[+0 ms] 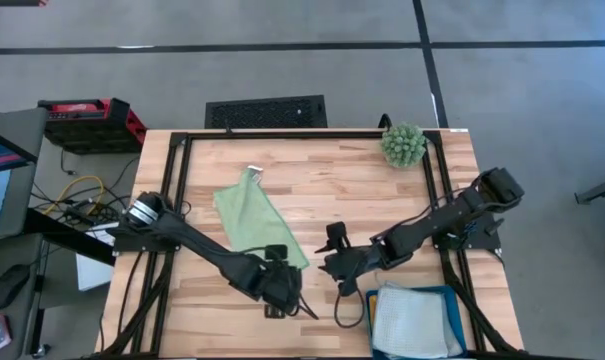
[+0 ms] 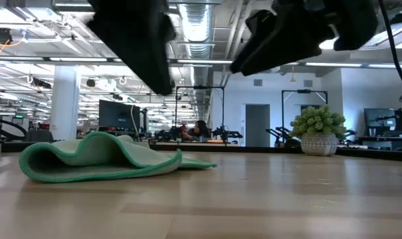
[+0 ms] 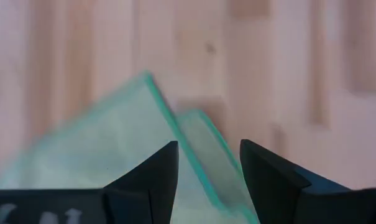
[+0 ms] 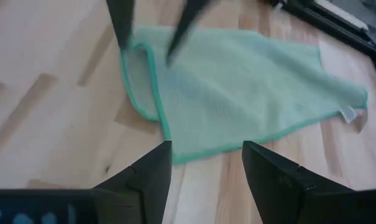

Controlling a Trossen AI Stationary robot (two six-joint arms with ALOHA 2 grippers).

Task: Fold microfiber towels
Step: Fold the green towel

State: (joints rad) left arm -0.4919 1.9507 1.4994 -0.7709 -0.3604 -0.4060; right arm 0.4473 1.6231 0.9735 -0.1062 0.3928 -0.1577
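Dark fingers of the left end effector (image 1: 281, 292) stand apart, empty, just over the near corner of the light green towel (image 1: 257, 225), which lies folded over on the wooden table (image 1: 322, 180). Beside it, the right end effector (image 1: 334, 262) gapes wide, holding nothing. A teal tray (image 1: 454, 300) holds pale towels (image 1: 414, 320); a spiky plant (image 1: 403, 145) stands well apart.

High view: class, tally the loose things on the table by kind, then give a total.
Green towel: 1
Pale towels, stacked in the tray, number unclear: at least 1
Teal tray: 1
Spiky ball plant: 1
Total: at least 4
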